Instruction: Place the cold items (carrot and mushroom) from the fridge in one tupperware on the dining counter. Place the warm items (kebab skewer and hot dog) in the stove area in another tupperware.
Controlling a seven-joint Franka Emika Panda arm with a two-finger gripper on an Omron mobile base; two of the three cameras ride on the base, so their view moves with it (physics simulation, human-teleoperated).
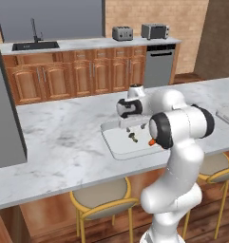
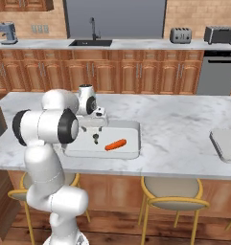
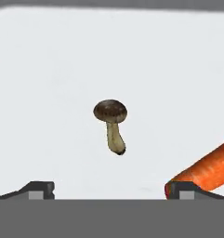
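Where the arm reaches out over the dining counter [image 2: 184, 129], the gripper [image 2: 95, 130] hangs just above a tupperware [image 2: 131, 128] with its jaws spread wide and nothing between them. In the hand view the two dark fingertips [image 3: 39, 189] stand far apart at the bottom, with the pale floor of the container behind them. The mushroom [image 3: 111, 123] shows between and beyond them, clear of both tips; whether it rests on the floor or is just above it I cannot tell. The carrot [image 2: 115, 144] lies inside the same container, to the right of the mushroom in the right base view, its end near one fingertip in the hand view. A second tupperware [image 2: 225, 143] sits well apart, far to the right on the same marbled top. Beyond the counter runs a row of wooden cabinets [image 2: 136, 74] with a sink [image 2: 90, 42], a toaster [image 2: 180, 34] and a dishwasher [image 2: 217, 72]. Stools [image 2: 170, 201] stand under the near edge of the counter.
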